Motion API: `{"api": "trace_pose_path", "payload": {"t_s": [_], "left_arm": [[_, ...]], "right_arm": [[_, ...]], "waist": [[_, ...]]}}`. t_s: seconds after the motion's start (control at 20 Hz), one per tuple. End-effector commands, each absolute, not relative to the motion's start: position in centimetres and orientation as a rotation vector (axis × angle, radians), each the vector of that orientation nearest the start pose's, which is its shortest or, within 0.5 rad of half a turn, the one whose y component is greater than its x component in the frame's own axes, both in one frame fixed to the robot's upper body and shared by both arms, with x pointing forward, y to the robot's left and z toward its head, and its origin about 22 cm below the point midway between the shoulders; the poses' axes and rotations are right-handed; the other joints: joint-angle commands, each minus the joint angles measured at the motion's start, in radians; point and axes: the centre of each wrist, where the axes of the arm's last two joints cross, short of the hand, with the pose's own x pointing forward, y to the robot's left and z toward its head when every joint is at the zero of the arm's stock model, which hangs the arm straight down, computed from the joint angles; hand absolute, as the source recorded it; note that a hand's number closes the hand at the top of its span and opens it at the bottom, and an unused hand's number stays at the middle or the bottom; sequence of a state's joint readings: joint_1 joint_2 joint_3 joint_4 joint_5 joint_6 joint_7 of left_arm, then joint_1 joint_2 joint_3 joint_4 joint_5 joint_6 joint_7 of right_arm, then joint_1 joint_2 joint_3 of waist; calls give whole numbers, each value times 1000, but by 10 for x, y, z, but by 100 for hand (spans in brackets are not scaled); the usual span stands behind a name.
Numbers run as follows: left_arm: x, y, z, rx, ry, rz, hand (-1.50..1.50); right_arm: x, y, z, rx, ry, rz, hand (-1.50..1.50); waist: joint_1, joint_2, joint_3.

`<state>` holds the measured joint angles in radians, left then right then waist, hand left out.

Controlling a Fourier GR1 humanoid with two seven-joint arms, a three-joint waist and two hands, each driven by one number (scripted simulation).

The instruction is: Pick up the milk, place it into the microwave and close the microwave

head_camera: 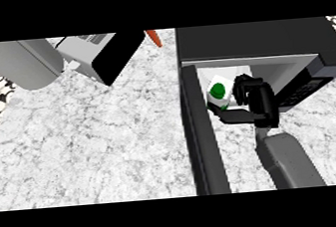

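**Inspector:** White carton with a green round mark, that is your milk [219,92]. It sits at the mouth of the microwave [269,40], inside the open cavity, near the hinge side. I cannot tell whether its base is resting on the cavity floor or hanging clear of it.

**Operator:** And the hand on it?

**Inspector:** Your right hand [253,101] is curled round the carton, fingers over the top and far side, thumb low on the near side. It is closed on the milk, not spread. The grey forearm [289,161] runs in from the lower edge straight into the opening.

**Operator:** Which step am I on, then?

**Inspector:** In my judgement, the placing step. The pick-up is done, since the carton is in your grasp and at the oven; the release is not yet done, nor the closing.

**Operator:** What does the next move call for?

**Inspector:** You will need to settle the carton on the cavity floor, uncurl the fingers, and draw the hand back out without tipping it. Only then is the door [202,133] yours to swing. It stands wide open, edge-on, just beside your forearm on the left, so mind that the arm is clear of its path.

**Operator:** Left hand?

**Inspector:** It does not show. Elsewhere on the marble counter [92,141] I note a grey and black appliance [96,53] at the upper left, well apart from your work.
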<state>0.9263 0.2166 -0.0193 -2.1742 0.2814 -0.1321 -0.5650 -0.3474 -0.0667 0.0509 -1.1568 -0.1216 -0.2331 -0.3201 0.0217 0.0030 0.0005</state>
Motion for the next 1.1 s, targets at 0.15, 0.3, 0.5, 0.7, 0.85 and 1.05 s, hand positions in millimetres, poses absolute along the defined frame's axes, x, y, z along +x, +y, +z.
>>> {"api": "trace_pose_path", "payload": {"t_s": [0.15,0.3,0.5,0.7,0.85,1.05], "left_arm": [[40,307,47,116,-1898,94,-150],[41,316,34,109,-1883,86,-150],[40,308,28,81,-1858,92,-150],[44,296,31,82,-1880,89,-150],[42,306,27,80,-1872,101,-150],[46,314,34,60,-1895,89,-150]], "right_arm": [[363,-210,-22,-85,-1782,-38,150],[366,-225,-35,-110,-1836,8,150],[369,-209,-48,-180,-1880,74,150],[397,-201,-23,-234,-1936,51,150],[392,-201,-36,-298,-1929,119,150],[413,-202,-8,-524,-1959,255,150]], "waist": [[2,3,0],[6,4,1],[9,4,1],[28,10,1],[29,11,1],[56,20,1]]}}
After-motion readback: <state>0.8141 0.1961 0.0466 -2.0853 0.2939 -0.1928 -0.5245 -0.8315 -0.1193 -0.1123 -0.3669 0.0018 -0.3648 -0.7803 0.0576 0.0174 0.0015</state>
